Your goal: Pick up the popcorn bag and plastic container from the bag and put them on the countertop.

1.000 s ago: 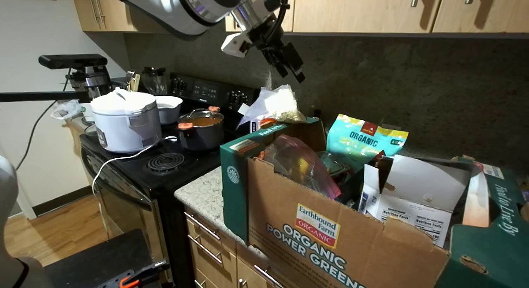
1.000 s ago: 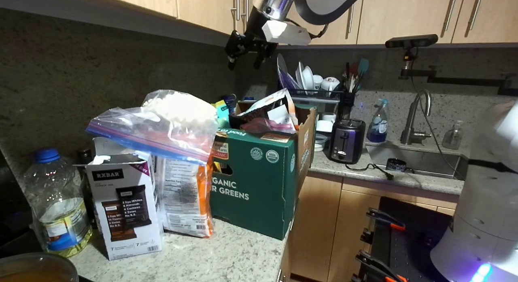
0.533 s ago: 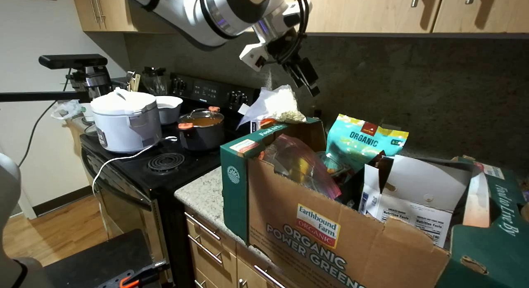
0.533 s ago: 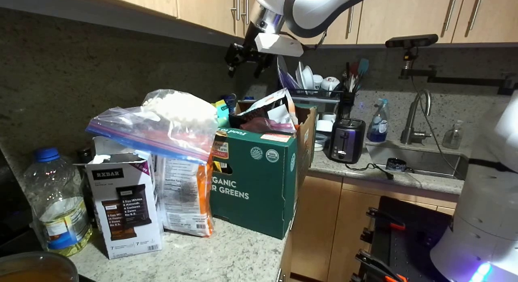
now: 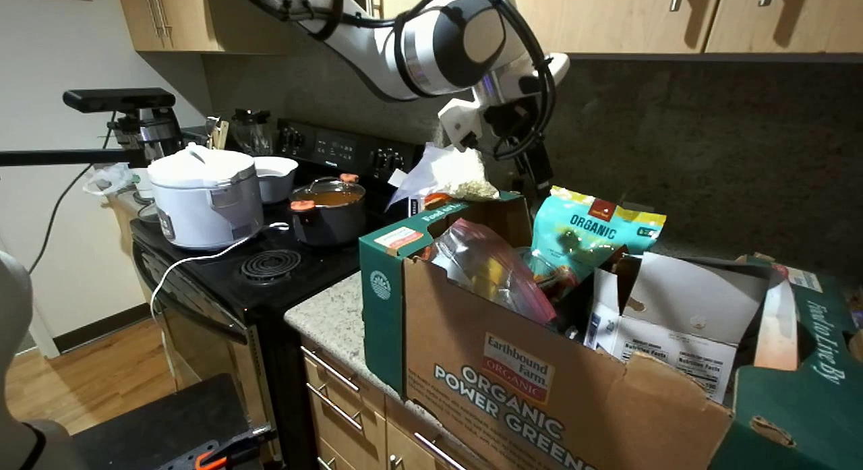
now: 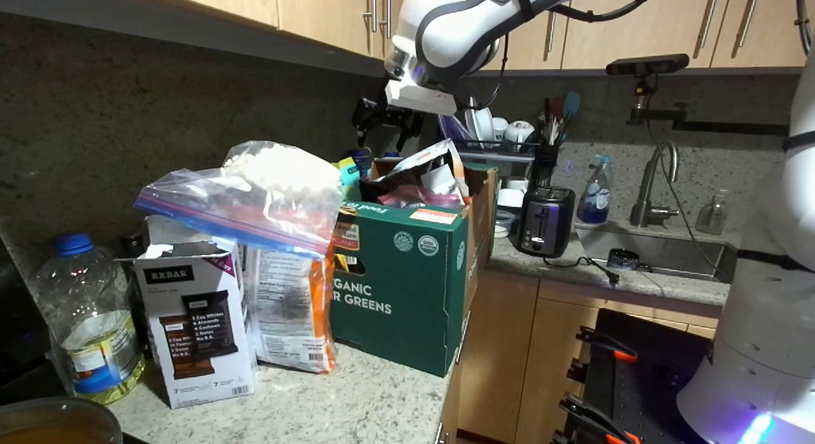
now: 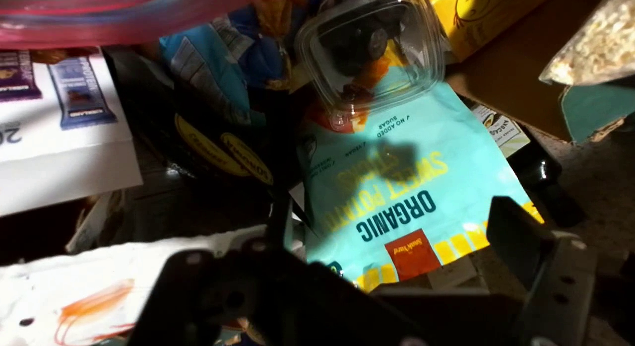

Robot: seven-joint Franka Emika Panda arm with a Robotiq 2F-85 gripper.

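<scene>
Over the countertop (image 6: 382, 399), the empty gripper (image 6: 381, 143) gaped, container (image 7: 382, 48) pickup probably under way, requiring descent into the box (image 5: 654, 406).

The countertop (image 6: 356, 409) bears a cardboard box (image 6: 398, 285), carton (image 6: 194, 332) and packet (image 6: 286, 310); apparently a bottle (image 6: 99, 332) too.

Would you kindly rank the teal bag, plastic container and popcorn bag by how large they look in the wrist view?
Teal bag, largest
Plastic container
Popcorn bag, smallest as shown; the frame cuts it off, so full size is unsure
</scene>
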